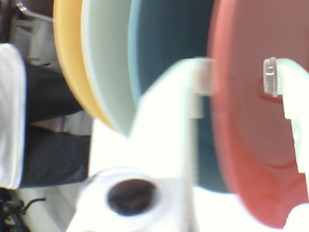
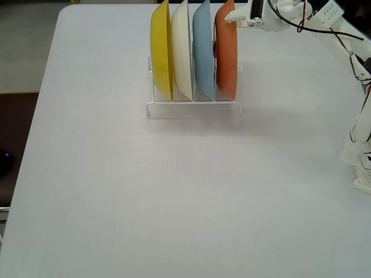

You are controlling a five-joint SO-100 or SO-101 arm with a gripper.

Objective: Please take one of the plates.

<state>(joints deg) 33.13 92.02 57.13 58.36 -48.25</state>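
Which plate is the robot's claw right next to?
The orange plate, at the right end of the rack in the fixed view. The gripper straddles its rim; the yellow, cream and blue plates stand farther left.
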